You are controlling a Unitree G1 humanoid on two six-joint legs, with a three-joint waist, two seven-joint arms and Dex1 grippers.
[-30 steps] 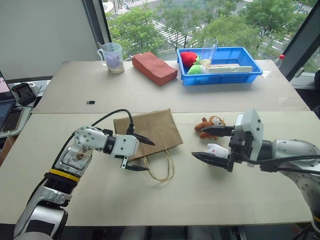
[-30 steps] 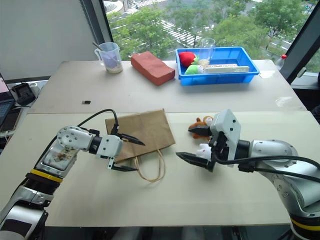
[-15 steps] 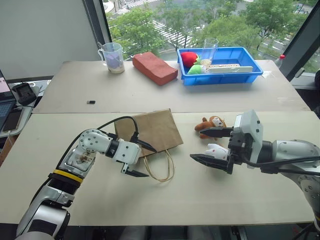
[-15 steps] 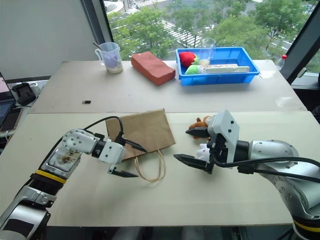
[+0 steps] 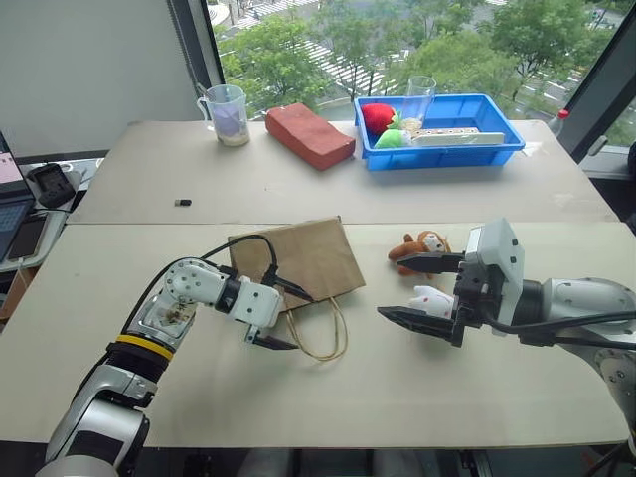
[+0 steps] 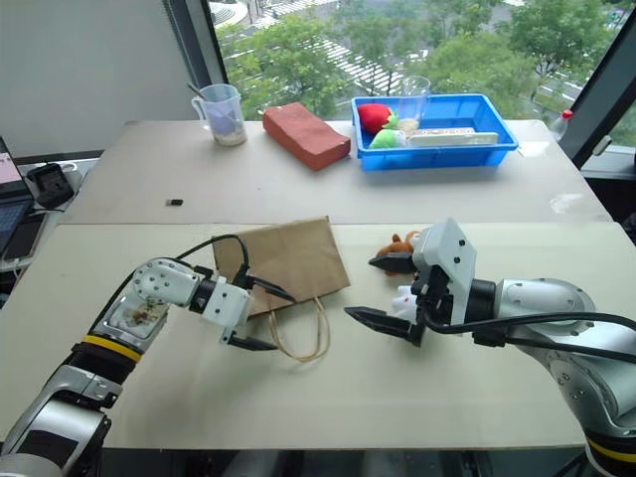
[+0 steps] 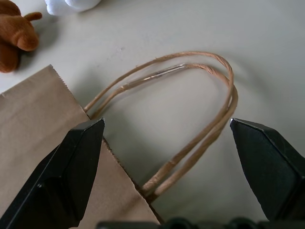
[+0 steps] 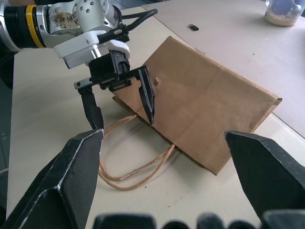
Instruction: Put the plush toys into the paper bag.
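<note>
On the near worktop (image 5: 298,417) in the left eye view, the left gripper (image 5: 281,316) now sits lower and closer to the bag's mouth than a second ago, its forearm dropped toward the surface; its two black fingers are spread wide, one over the paper edge and one beside the cord handles (image 5: 323,333). The paper bag (image 5: 298,256) lies flat in the same spot, long axis running left to right, mouth and handles pointing back at the robot. The right gripper (image 5: 422,293) has kept its place, fingers spread, empty, bracketing the toys. The orange-brown monkey (image 5: 417,246) lies just right of the bag, partly hidden by the upper finger; the white toy (image 5: 433,298) lies between the fingers, half covered by the gripper body. A blue tray (image 5: 442,147), a reddish block (image 5: 310,134) and a measuring cup (image 5: 228,114) stand on the far worktop.

Across the right eye view the layout is the same; the monkey is mostly hidden there.

Looking along the left wrist, the spread fingers frame the two handle loops lying on the worktop; the bag's serrated mouth edge is in view, and monkey and white toy show as slivers at the frame edge.

From the right wrist, the bag's flat face and the left gripper astride its mouth corner are plain.
</note>
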